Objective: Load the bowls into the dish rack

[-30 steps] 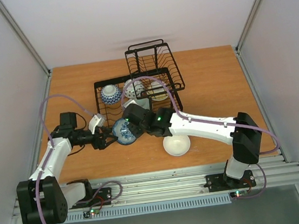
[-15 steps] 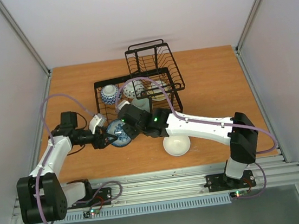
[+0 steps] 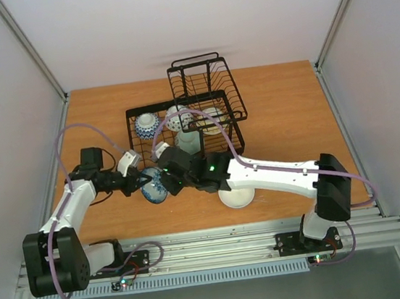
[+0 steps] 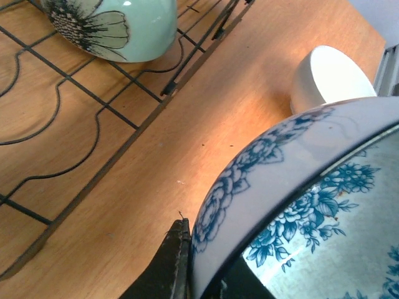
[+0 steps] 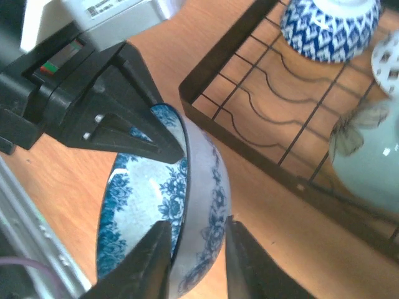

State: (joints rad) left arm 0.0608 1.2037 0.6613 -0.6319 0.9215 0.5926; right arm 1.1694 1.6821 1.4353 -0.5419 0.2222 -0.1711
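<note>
A blue-and-white floral bowl [image 3: 153, 187] hangs tilted on edge just above the table, in front of the dish rack [image 3: 129, 115]. My left gripper [image 3: 144, 180] is shut on its rim from the left; one black finger [image 4: 171, 261] presses the outer wall of the bowl [image 4: 293, 180]. My right gripper [image 5: 194, 249] is open. Its fingers [image 5: 146, 265] straddle the opposite rim of the bowl [image 5: 199, 205], one inside and one outside. Three more bowls stand in the rack's lower basket: blue patterned [image 3: 147, 125], white patterned [image 3: 176, 117] and pale green [image 3: 189, 142].
A plain white bowl [image 3: 236, 194] stands upright on the table under my right forearm. A cream bowl [image 3: 213, 119] sits by the rack's raised basket [image 3: 206, 83]. The rack's front rail [image 5: 249, 149] runs just beyond the held bowl.
The floral bowl moved left and toward the near edge with my right gripper. My left gripper closed on its rim, and my right gripper's fingers spread apart.
</note>
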